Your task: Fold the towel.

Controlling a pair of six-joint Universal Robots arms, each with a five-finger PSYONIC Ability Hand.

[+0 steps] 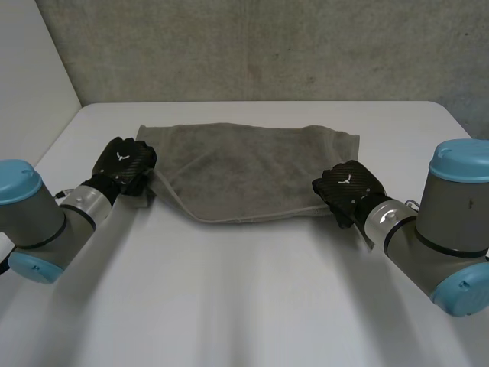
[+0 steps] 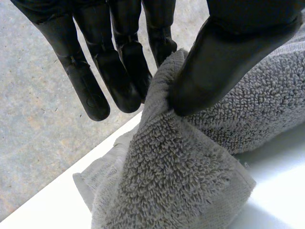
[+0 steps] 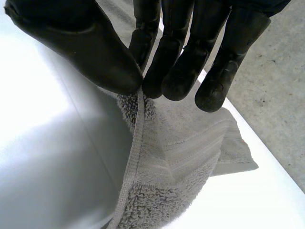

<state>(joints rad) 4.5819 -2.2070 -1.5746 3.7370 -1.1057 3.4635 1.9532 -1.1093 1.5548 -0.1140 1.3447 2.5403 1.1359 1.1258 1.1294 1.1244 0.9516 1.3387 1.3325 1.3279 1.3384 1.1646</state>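
Your towel (image 1: 252, 168) is grey terry with a thick looped pile and a flat woven band along its hem. It lies spread on the white table (image 1: 244, 306), stretched between your two hands, with the edge between them curving and slightly rumpled.

Your left hand (image 1: 122, 164) is closed on the towel. In its wrist view the thumb (image 2: 214, 62) presses a bunched fold of cloth against nearly straight fingers (image 2: 119, 71), and the cloth rises from the table into that pinch. Your right hand (image 1: 348, 187) grips too, with the hem caught between its thumb (image 3: 90, 52) and fingertips (image 3: 167, 71) and the towel hanging below them in a soft drape.

Each hand's back carries a small white emblem, with no letters you can read. The towel shows no label.

From the head view, both pinches are hidden under the backs of the hands, so you cannot see exactly which corners are held. In the wrist views the towel's far parts are cut off.
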